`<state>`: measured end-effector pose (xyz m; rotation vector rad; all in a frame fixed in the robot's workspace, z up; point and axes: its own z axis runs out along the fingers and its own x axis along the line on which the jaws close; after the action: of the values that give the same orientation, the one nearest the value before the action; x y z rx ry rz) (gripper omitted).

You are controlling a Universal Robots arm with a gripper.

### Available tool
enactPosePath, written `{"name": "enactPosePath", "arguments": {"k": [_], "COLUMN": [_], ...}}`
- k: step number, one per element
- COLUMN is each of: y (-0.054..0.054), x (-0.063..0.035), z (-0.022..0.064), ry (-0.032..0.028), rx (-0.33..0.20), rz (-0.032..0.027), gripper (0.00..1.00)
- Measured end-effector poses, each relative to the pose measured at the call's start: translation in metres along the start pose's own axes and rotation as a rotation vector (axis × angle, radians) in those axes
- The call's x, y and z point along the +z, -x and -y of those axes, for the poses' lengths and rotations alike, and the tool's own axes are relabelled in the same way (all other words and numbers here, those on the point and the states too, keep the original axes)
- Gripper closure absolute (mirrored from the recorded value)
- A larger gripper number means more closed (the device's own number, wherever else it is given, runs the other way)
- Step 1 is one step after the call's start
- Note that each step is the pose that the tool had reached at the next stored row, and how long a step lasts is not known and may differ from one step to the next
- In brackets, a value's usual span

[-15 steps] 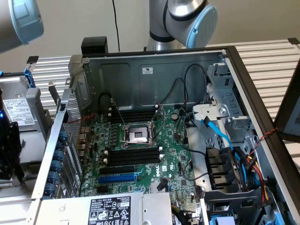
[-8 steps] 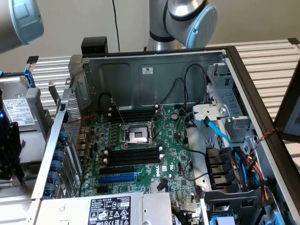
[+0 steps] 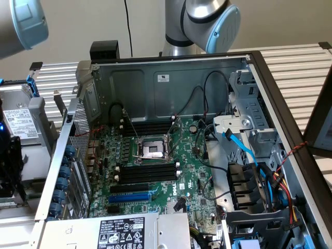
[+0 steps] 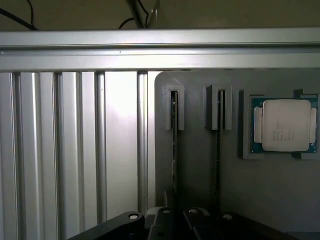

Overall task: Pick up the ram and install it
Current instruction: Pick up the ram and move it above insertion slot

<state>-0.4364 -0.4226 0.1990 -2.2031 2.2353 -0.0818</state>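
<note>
Your arm rises behind the open computer case. A second grey and blue joint hangs at the exterior view's left, above the ribbed counter and outside the case.

In the wrist view, your claw is low over a grey holder tray that lies on the counter's aluminium ribs. Its dark body sits in line with the ram. You see the ram edge-on, standing in a slot of that tray. A second stick stands just beside it in the next slot, and a processor chip rests in its own pocket further along.

The ram's near end runs in under the claw. You cannot tell from these pictures whether the claw is spread, pressed together or already pinching the stick.

Inside the case, the long black memory slots lie on the motherboard, either side of the processor socket. They are well apart from the ram.
</note>
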Motion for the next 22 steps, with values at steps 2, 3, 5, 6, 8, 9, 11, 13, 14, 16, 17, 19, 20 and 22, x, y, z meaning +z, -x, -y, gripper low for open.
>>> {"name": "enactPosePath", "arguments": {"k": [2, 3, 5, 6, 8, 9, 11, 13, 14, 16, 17, 19, 20, 22], "y": [0.0, 0.0, 0.0, 0.0, 0.0, 0.0, 0.0, 0.0, 0.0, 0.0, -0.001, -0.001, -0.001, -0.002], "x": [0.0, 0.0, 0.0, 0.0, 0.0, 0.0, 0.0, 0.0, -0.0015, -0.0095, -0.0139, -0.0232, -0.0278, -0.0369], "z": [0.0, 0.0, 0.0, 0.0, 0.0, 0.0, 0.0, 0.0, 0.0001, 0.0003, 0.0005, 0.0009, 0.0011, 0.0014], "ry": [0.0, 0.0, 0.0, 0.0, 0.0001, 0.0, 0.0, 0.0, -0.0001, 0.0, 0.0, -0.0001, 0.0, 0.0001], "rx": [0.0, 0.0, 0.0, 0.0, 0.0, 0.0, 0.0, 0.0, 0.0, 0.0, 0.0, 0.0, 0.0, 0.0], "rz": [0.0, 0.0, 0.0, 0.0, 0.0, 0.0, 0.0, 0.0, 0.0009, 0.002, 0.0021, 0.0022, 0.0022, 0.002], "gripper": [0.88, 0.88, 0.88, 0.88, 0.88, 0.88, 0.88, 0.88, 0.88, 0.88, 0.88, 0.88, 0.88, 0.88]}}
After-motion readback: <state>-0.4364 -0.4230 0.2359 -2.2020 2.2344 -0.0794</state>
